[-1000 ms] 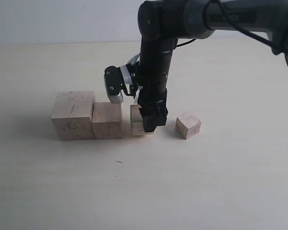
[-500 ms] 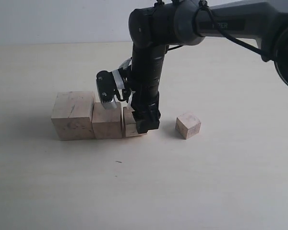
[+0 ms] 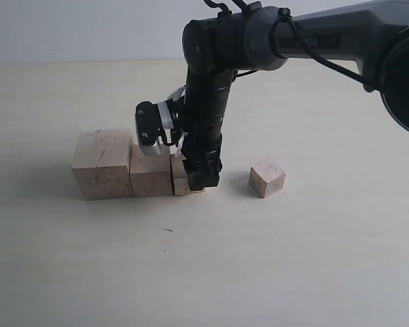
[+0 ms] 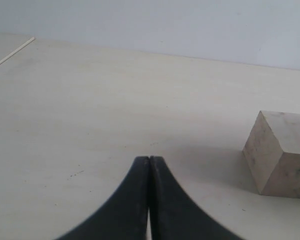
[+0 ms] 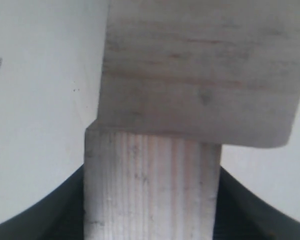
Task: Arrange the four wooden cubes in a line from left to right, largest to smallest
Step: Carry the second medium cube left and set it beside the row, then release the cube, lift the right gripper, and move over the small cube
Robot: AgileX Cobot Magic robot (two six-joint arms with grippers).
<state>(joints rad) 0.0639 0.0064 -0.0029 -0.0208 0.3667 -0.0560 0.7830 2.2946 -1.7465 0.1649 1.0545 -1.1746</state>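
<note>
- Compared with 1 second earlier, the 3rd cube [image 3: 179,178] is found shifted left along the table [image 3: 211,272]. The gap to the 2nd cube [image 3: 150,172] is now closed, and the other 3 cubes are unmoved.
- The 3rd cube is clamped in the right gripper [image 3: 203,176], whose jaws are narrowed to its width. It is held at table level, touching the 2nd cube's right face.
- In the right wrist view the 2 faces are seen to meet with a sideways offset. If the cube is released here, the row's fronts may be left out of line.
- Any further leftward push is likely to be passed on through the 2nd cube to the largest cube [image 3: 103,163], skewing both.
- The camera housing [image 3: 150,129] is hung just over the 2nd cube. That cube could be clipped if the arm is lifted away at a slant.
- The 3rd cube could be dragged or twisted if the jaws are opened unevenly.
- The smallest cube [image 3: 267,178] lies well apart to the right and is turned corner-on. It is not yet placed and would need squaring.
- The left gripper [image 4: 149,162] is pressed fully together with nothing held, well above the table. A speckled cube, judged to be the largest, is seen near it, and a careless move could nudge it.
</note>
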